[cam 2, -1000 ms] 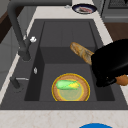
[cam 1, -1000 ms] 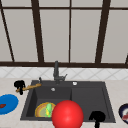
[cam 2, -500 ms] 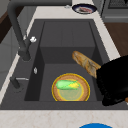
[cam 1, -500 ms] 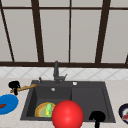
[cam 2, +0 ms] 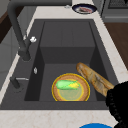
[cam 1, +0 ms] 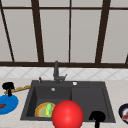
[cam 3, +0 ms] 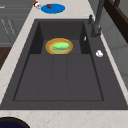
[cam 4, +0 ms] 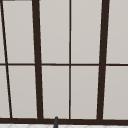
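Left side view: crusty baguette (cam 2: pixel 94 79), matte robot hand (cam 2: pixel 119 100)

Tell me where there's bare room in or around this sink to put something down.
The shallow right half of the sink is bare. The deep left basin is crowded by the yellow plate with corn.

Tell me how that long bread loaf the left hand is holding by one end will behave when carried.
The baguette juts straight out from the left hand without sagging, so it is probably stiff. Gripped at one end, it may lever downward. Its rounded shape suggests it could roll if set down.
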Robot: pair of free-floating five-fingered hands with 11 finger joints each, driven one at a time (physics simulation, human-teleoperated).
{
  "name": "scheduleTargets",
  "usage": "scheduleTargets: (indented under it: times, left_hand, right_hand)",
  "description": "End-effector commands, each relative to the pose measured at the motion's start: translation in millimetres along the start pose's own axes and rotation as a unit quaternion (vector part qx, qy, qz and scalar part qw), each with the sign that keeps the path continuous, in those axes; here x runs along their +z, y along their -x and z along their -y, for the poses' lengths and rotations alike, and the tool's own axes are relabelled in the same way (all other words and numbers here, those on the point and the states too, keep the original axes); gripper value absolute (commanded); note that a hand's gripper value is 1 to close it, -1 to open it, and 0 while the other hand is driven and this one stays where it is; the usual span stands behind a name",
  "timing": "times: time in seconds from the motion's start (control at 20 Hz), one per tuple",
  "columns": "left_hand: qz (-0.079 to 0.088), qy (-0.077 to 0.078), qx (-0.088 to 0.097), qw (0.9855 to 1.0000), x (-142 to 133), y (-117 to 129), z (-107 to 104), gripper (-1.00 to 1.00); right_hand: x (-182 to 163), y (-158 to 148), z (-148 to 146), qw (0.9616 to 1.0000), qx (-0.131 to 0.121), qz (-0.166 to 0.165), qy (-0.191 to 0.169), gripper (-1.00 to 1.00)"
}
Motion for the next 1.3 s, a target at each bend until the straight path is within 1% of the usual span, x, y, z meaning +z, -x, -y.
scheduleTargets:
  times: [0.0,0.15,0.3,0.4,0.6,0.7,0.75,0.8,0.95,1.0,1.1,1.15,1.2,1.25]
  left_hand:
    - [0.015,0.013,-0.024,0.9995,24,-9,2,1.00]
    - [0.013,0.011,-0.022,0.9996,45,-16,7,1.00]
    - [0.014,0.011,-0.014,0.9998,65,-20,16,1.00]
    - [0.016,0.010,-0.008,0.9998,79,-18,24,1.00]
    - [0.022,0.013,-0.013,0.9996,103,-4,48,1.00]
    - [0.024,0.010,-0.013,0.9996,114,5,62,1.00]
    - [0.024,0.015,-0.007,0.9996,117,10,65,1.00]
    - [0.024,0.016,-0.004,0.9996,120,16,67,1.00]
    - [0.026,0.019,-0.001,0.9995,131,30,77,1.00]
    - [0.034,0.032,0.000,0.9989,126,35,78,1.00]
    - [0.035,0.043,0.000,0.9985,129,42,82,1.00]
    - [0.032,0.040,0.001,0.9987,133,48,83,1.00]
    - [0.028,0.034,0.001,0.9990,136,56,80,1.00]
    - [0.027,0.032,0.002,0.9991,139,61,80,1.00]
  right_hand:
    - [0,0,0,1.0000,0.000,0.000,0.000,0.00]
    - [0,0,0,1.0000,0.000,0.000,0.000,0.00]
    - [0,0,0,1.0000,0.000,0.000,0.000,0.00]
    - [0,0,0,1.0000,0.000,0.000,0.000,0.00]
    - [0,0,0,1.0000,0.000,0.000,0.000,0.00]
    - [0,0,0,1.0000,0.000,0.000,0.000,0.00]
    - [0,0,0,1.0000,0.000,0.000,0.000,0.00]
    - [0,0,0,1.0000,0.000,0.000,0.000,0.00]
    - [0,0,0,1.0000,0.000,0.000,0.000,0.00]
    - [0,0,0,1.0000,0.000,0.000,0.000,0.00]
    - [0,0,0,1.0000,0.000,0.000,0.000,0.00]
    - [0,0,0,1.0000,0.000,0.000,0.000,0.00]
    - [0,0,0,1.0000,0.000,0.000,0.000,0.00]
    - [0,0,0,1.0000,0.000,0.000,0.000,0.00]
